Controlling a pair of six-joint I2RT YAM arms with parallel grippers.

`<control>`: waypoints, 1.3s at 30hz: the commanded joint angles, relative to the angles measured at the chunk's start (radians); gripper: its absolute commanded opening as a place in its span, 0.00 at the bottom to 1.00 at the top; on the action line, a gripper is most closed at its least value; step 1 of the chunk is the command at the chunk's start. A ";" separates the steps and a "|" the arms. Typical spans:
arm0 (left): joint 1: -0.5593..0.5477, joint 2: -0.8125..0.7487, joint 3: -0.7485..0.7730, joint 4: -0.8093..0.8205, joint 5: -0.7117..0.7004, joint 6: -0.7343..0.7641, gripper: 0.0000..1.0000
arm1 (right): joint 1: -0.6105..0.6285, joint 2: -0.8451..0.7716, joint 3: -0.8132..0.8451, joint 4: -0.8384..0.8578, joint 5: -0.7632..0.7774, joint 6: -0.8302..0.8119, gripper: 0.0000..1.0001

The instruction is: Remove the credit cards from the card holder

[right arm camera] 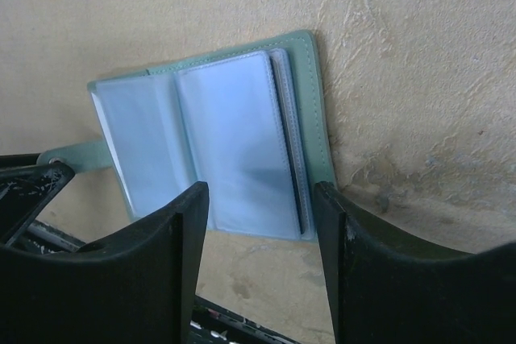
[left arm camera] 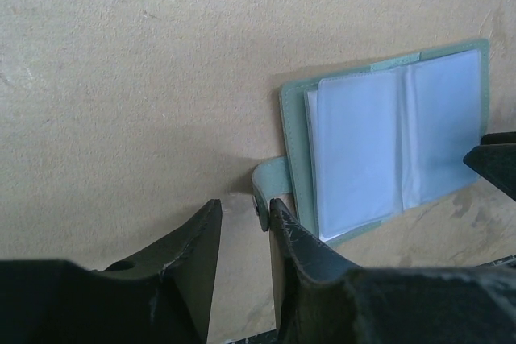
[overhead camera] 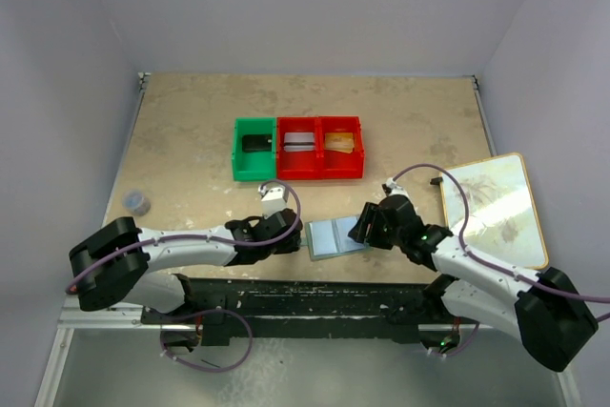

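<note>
The light blue card holder (overhead camera: 335, 235) lies open on the table between my two grippers, its clear sleeves (left arm camera: 387, 142) facing up. A thin dark edge (right arm camera: 287, 142) shows under the right-hand sleeves; I cannot tell whether it is a credit card. The left gripper (left arm camera: 242, 207) is low at the holder's left edge. Its jaws stand a little apart, and the snap tab (left arm camera: 270, 187) rests against the inner face of the right finger. At the right panel (right arm camera: 234, 134), the right gripper (right arm camera: 260, 191) is open with its fingers either side of the near edge, touching nothing.
A green bin (overhead camera: 254, 148) and two red bins (overhead camera: 298, 147) (overhead camera: 341, 146) stand in a row behind the holder, each with a card-like item inside. A framed picture board (overhead camera: 496, 207) lies at the right. A small clear cup (overhead camera: 137, 202) sits at the left.
</note>
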 commanded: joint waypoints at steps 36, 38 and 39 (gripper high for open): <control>-0.003 -0.029 0.027 0.001 -0.019 0.050 0.10 | 0.000 0.055 0.018 0.072 -0.052 -0.038 0.52; -0.004 -0.026 0.027 0.003 -0.017 0.050 0.09 | 0.001 0.043 0.020 0.074 -0.060 -0.035 0.49; -0.004 -0.025 0.027 0.003 -0.017 0.050 0.09 | 0.000 0.037 0.021 0.071 -0.062 -0.034 0.49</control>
